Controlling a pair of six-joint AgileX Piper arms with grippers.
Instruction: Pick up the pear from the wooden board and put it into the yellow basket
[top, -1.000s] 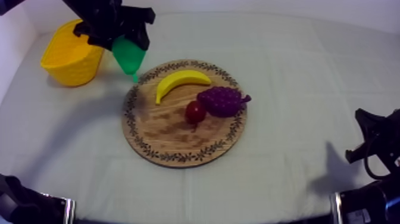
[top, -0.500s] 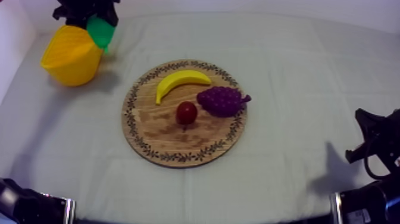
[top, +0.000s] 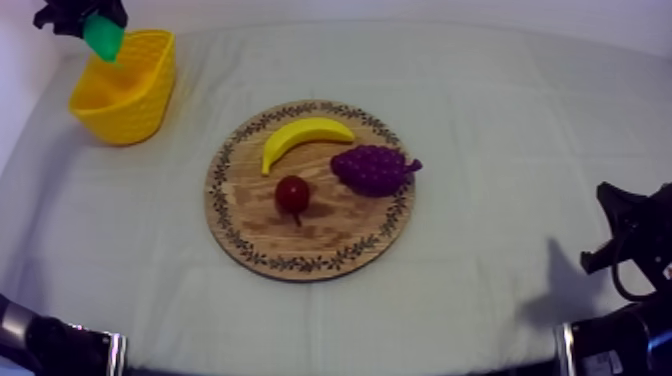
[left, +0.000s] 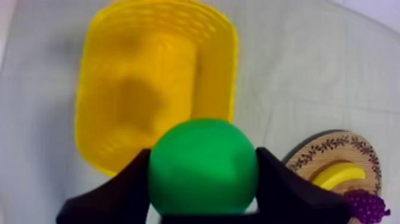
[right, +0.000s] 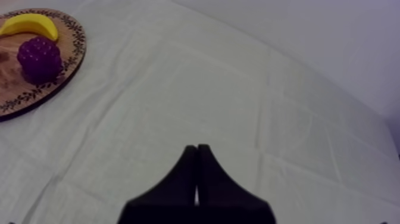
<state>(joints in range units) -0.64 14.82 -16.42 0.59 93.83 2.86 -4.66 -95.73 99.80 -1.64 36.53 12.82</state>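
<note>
- Our left gripper (top: 88, 22) is up at the far left corner of the table; its jaws are clamped on the pear (top: 103, 37), one black finger (left: 128, 184) on each flank of the green fruit
- In the left wrist view the pear (left: 203, 164) sits squarely between the jaws of the left gripper (left: 202, 176), its round end bulging out past the fingertips; it is off the board and held in the air
- The basket (top: 125, 95) lies directly under and just ahead of the left jaws; in the wrist view the pear covers part of the basket's (left: 95, 77) rim, and the open yellow hollow stretches away beyond the fingertips
- The board (top: 235, 235) is well apart from the left jaws, out to one side of them on the cloth (top: 480, 120); from the left wrist its patterned rim (left: 333, 146) shows past the finger on that side
- On the board, from the left jaws outward, we see the banana, the small red fruit (top: 292, 193) and the grapes (top: 372, 168); the banana lies just beside the grapes, and the small red fruit sits a little apart from both
- From the left wrist the banana (left: 340, 177) and the grapes (left: 366, 205) peek out beyond the board's rim
- Our right gripper (right: 197, 149) has its jaws together as a narrow wedge with nothing between them; bare cloth lies ahead of its tips
- The board (right: 74, 42) is well off to one side of the right jaws, with the grapes (right: 39, 58) nearer to them than the banana (right: 28, 25)
</note>
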